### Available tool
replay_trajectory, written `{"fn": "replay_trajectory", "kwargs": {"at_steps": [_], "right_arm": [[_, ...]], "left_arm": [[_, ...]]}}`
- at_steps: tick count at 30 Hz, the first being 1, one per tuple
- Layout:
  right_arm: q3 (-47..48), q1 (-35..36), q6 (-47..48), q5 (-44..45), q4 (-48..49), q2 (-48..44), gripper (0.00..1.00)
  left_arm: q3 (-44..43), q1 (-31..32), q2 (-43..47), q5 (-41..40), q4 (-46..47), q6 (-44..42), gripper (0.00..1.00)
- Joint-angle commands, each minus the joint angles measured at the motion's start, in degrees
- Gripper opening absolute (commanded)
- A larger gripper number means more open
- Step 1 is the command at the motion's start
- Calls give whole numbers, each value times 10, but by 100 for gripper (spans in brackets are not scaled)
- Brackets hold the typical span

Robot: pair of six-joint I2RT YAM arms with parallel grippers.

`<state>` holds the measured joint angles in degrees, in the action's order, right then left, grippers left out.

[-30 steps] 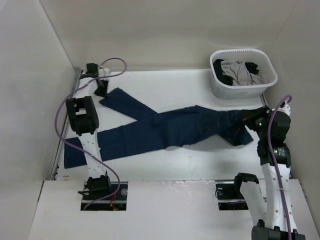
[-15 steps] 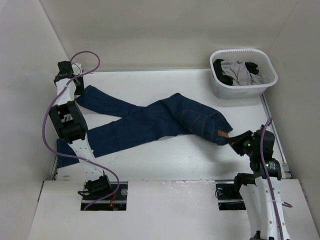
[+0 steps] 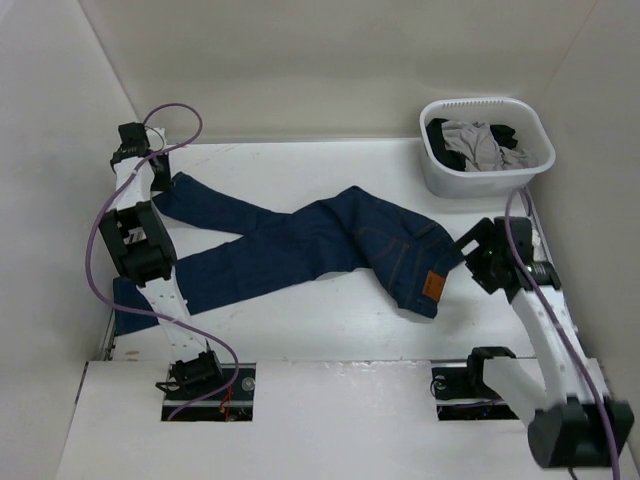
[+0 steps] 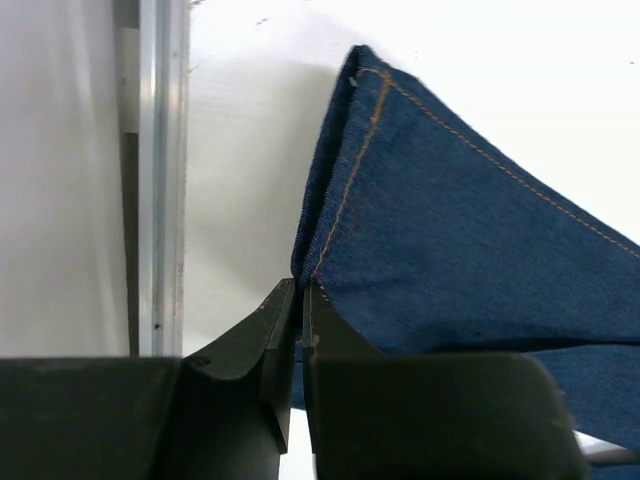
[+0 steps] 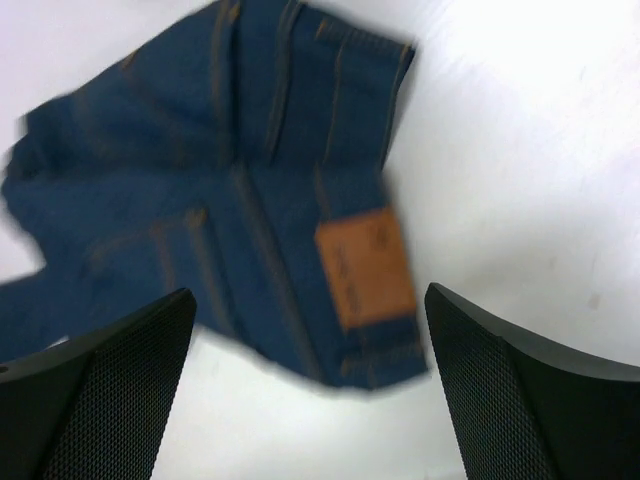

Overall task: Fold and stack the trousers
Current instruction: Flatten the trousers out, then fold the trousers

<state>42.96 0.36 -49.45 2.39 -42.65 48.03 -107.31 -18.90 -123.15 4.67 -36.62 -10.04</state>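
Pinched together, the left gripper's (image 4: pixel 300 292) jaws clamp the hem corner of one leg of the dark blue jeans (image 3: pixel 300 245). The denim rises from between the fingertips and spreads away to their right. Just to the left of those jaws an aluminium rail (image 4: pixel 163 170) runs along the edge of the white table (image 3: pixel 330 320).

The right gripper's (image 5: pixel 308 292) jaws stand wide apart and hold nothing. The waist end of the jeans lies flat on the table ahead of them, touching neither finger. A brown leather patch (image 5: pixel 365 265) sits in the gap between the two fingers, nearer the right one; this view is blurred. Beyond the right jaws, toward the back wall, stands a white laundry basket (image 3: pixel 485 103) holding grey and dark clothes (image 3: pixel 478 145).
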Motion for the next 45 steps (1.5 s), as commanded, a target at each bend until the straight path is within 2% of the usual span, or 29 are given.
{"fn": "replay_trajectory", "kwargs": {"at_steps": [1, 5, 9, 11, 15, 21, 22, 23, 27, 28, 32, 37, 41, 45], "right_arm": [[0, -12, 67, 82, 117, 127, 100], [12, -37, 91, 119, 170, 231, 100], [55, -35, 109, 114, 195, 321, 100], [74, -35, 110, 112, 202, 360, 95], [97, -28, 108, 88, 204, 410, 82], [73, -34, 81, 60, 216, 405, 77], [73, -33, 81, 53, 217, 412, 72], [76, -30, 82, 44, 218, 423, 63], [89, -30, 81, 15, 242, 464, 3], [96, -31, 83, 18, 242, 471, 0], [125, -73, 137, 93, 239, 410, 0], [214, -59, 289, 232, 266, 311, 0], [266, -41, 354, 206, 259, 337, 1], [250, -51, 309, 199, 216, 341, 1]], "left_arm": [[6, 9, 33, 3, 13, 0, 1], [17, 16, 47, 5, 13, 1, 2], [33, 24, 56, 5, 22, 1, 2], [34, 25, 56, 4, 22, -2, 3], [33, 22, 56, 5, 19, -3, 3], [33, 10, 72, 12, 15, -9, 3], [33, 8, 74, 15, 15, -10, 3], [33, 7, 76, 17, 15, -10, 3], [33, 6, 79, 19, 13, -11, 3], [33, 4, 80, 19, 13, -12, 3], [33, -3, 85, 19, 13, -16, 3], [31, -6, 92, 22, 13, -17, 3], [22, -4, 87, 23, 13, -17, 3], [19, -3, 95, 23, 26, -4, 2]]}}
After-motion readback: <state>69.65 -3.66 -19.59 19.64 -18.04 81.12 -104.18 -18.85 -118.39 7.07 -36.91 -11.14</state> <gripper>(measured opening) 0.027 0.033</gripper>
